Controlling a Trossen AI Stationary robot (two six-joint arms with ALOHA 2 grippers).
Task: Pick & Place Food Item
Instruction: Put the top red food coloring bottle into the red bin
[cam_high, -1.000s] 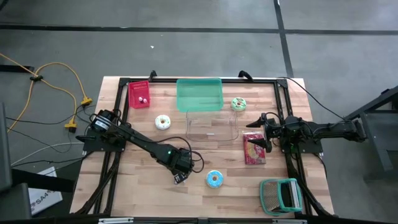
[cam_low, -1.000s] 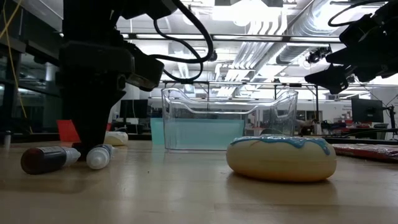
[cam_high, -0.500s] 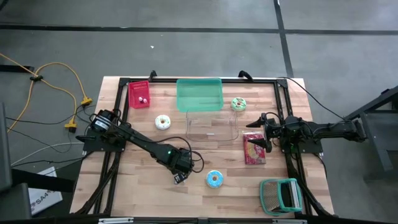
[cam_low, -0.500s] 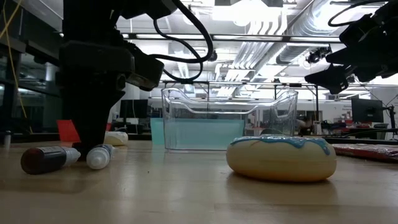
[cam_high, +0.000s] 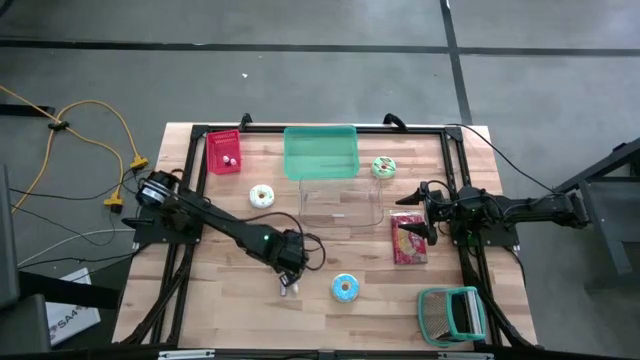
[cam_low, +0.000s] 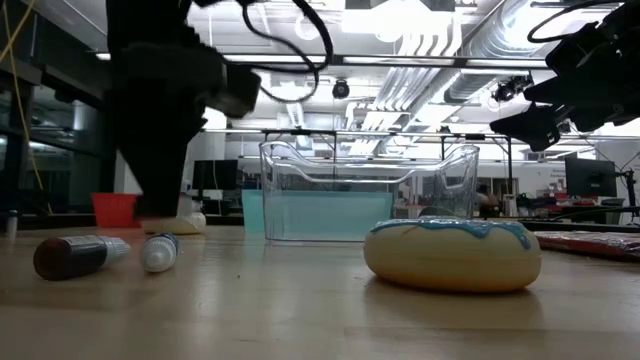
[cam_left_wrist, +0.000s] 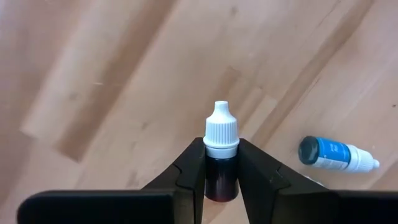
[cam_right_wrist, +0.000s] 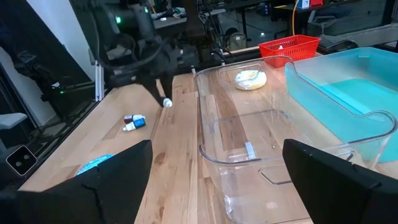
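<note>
My left gripper hangs over the table's near middle, shut on a small dropper bottle that has a dark red body and a white cap. Two more small bottles lie on the wood beside it, a dark red one and a blue one. A blue-iced donut sits just to the right of them, resting flat on the wood. My right gripper waits open at the right, level above the table. My left gripper pinches the dark body of the bottle between its two fingers, just behind the white cap. The fingers point steeply down and lie along the bottle. The cap sticks out past the fingertips toward the table, apparently clear of the wood.
A clear tub stands mid-table with a teal bin behind it. Also on the table are a cream donut, a green donut, a red basket, a red snack bag and a teal rack.
My left gripper has risen from the table top, where its fingers stood between the lying bottles, and has drifted slightly toward the far edge. The two bottles on the wood have stayed where they were.
</note>
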